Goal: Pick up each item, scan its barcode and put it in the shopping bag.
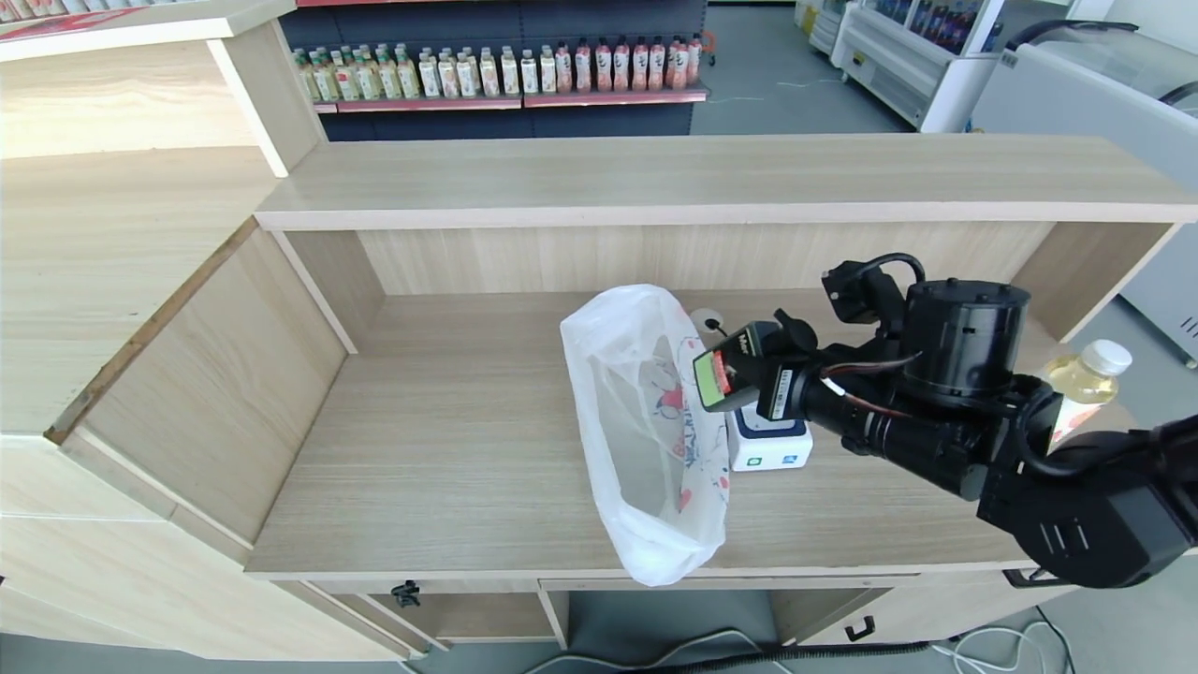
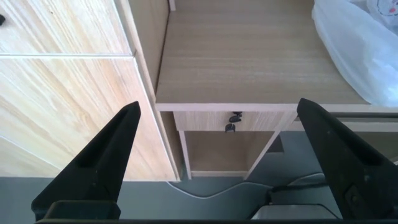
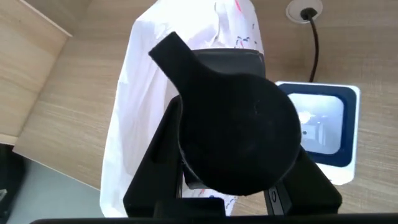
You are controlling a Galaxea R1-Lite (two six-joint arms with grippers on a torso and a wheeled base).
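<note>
Right tool: the right tool [image 1: 749, 374] is clamped on the item, its arm coming in from the desk's right side, above the desk.
Item: the item [image 1: 716, 379] is dark, with a green end that has a red patch. It is held in the air, green end turned toward the bag, at the bag's right rim and just above the scanner's bag-side edge. From the right wrist it shows as a round black shape [image 3: 230, 124] in front of the bag and scanner.
Left tool: the left tool [image 2: 219, 104] is spread wide and holds nothing. Its two dark fingers [image 2: 99, 168] frame the desk's front edge, and it sits off the desk, out in front of that edge.
Bag: the white plastic bag [image 1: 636, 421] stands near the middle of the desk with its mouth open. It has a red and blue print on its side, and its lower end reaches the front edge.
Scanner: the scanner [image 1: 772, 445] is a white box with a blue top window, sitting on the desk just beside the bag on its right. It is partly hidden by the right arm.
Desk: the desk [image 1: 449, 449] is light wood with raised walls at the back and sides.
Bottle: a bottle [image 1: 1086, 374] of yellowish liquid with a white cap stands at the desk's right end, behind the right arm and well apart from the bag.
Cable: a dark cable [image 1: 716, 325] runs from a round port in the desk behind the scanner.
Drawer: a drawer [image 2: 205, 121] sits under the front edge with a key [image 2: 233, 121] in its lock.
Shelf: a shelf [image 1: 505, 98] beyond the desk carries a row of bottles.
</note>
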